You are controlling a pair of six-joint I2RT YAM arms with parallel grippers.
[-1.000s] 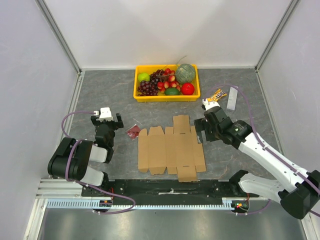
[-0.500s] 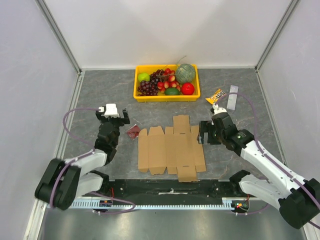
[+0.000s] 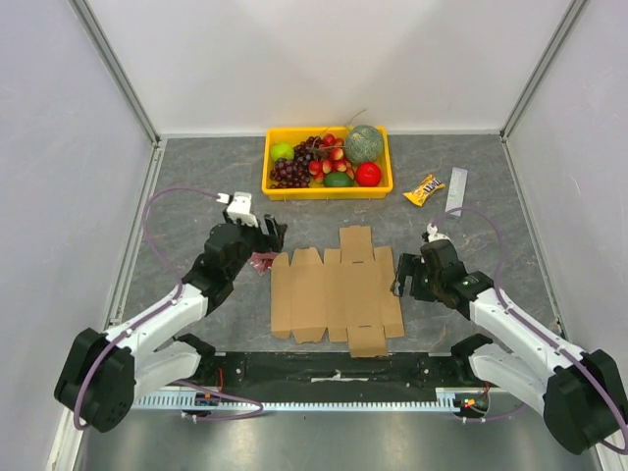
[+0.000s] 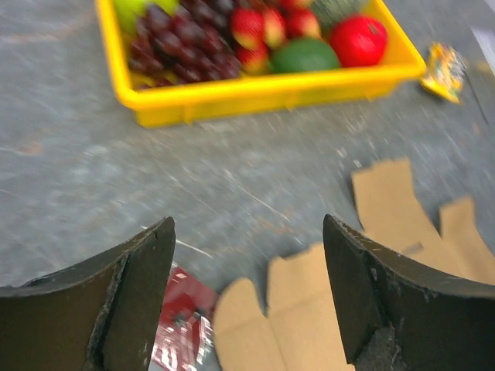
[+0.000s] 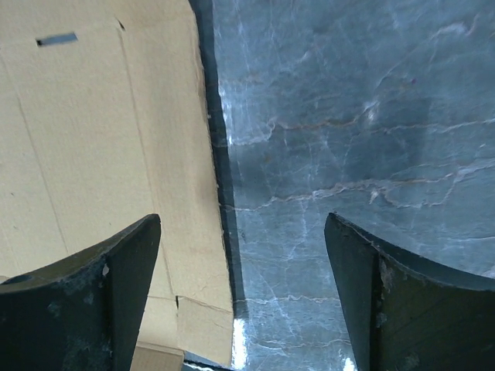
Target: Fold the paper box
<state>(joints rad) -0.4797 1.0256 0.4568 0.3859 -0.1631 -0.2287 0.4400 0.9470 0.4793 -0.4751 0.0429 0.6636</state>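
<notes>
The paper box (image 3: 339, 292) lies flat and unfolded on the grey table, a brown cardboard sheet with flaps along its far and near edges. My left gripper (image 3: 267, 235) hovers open over its far left corner. In the left wrist view the box's flaps (image 4: 309, 309) show between the open fingers of that gripper (image 4: 247, 232), which hold nothing. My right gripper (image 3: 404, 280) stands open at the sheet's right edge. In the right wrist view that edge (image 5: 100, 139) runs down between the fingers of the right gripper (image 5: 241, 232), with bare table to its right.
A small dark-red packet (image 3: 261, 259) lies beside the box's far left corner, under my left gripper (image 4: 182, 325). A yellow tray (image 3: 278, 186) of fruit stands at the back. A yellow snack packet (image 3: 424, 188) and a white strip (image 3: 456, 191) lie at back right.
My left arm has reached forward and right to the box's far left corner. My right gripper has come down and nearer, to the box's right edge. Both stay open.
</notes>
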